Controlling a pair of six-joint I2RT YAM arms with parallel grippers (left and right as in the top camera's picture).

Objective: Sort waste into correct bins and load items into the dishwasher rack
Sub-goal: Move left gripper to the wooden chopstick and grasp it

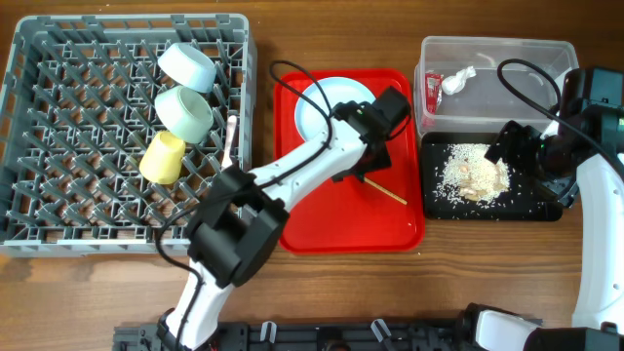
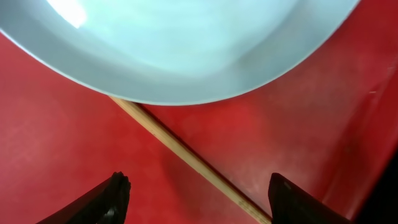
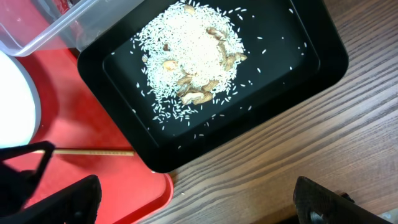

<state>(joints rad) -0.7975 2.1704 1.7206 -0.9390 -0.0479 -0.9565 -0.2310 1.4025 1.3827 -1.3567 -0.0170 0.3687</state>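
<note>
Fingers (image 2: 115, 193) of the left gripper (image 2: 198, 198) stand spread wide with nothing between them, poised over a thin wooden chopstick (image 2: 186, 152) that lies slantwise on the red tray (image 2: 56, 143). We see only the fingertips at the frame's lower edge (whether they touch the tray we cannot tell). The chopstick's upper end slips under the rim of the light-blue plate (image 2: 186, 43), itself cut off by the frame; from overhead the arm covers part of the plate and most of the chopstick. The right gripper (image 3: 196, 194) is likewise spread and empty, hanging above the black tray (image 3: 311, 56), which holds the rice scraps (image 3: 193, 56). In the clear tub (image 1: 492, 54) lie the red wrapper (image 1: 433, 93) and white napkin (image 1: 458, 80). The grey rack (image 1: 58, 175) holds the light-blue bowl (image 1: 187, 66), pale green bowl (image 1: 185, 110), yellow-green cup (image 1: 163, 158) and, small and hard to make out, the white fork (image 1: 231, 138).
</note>
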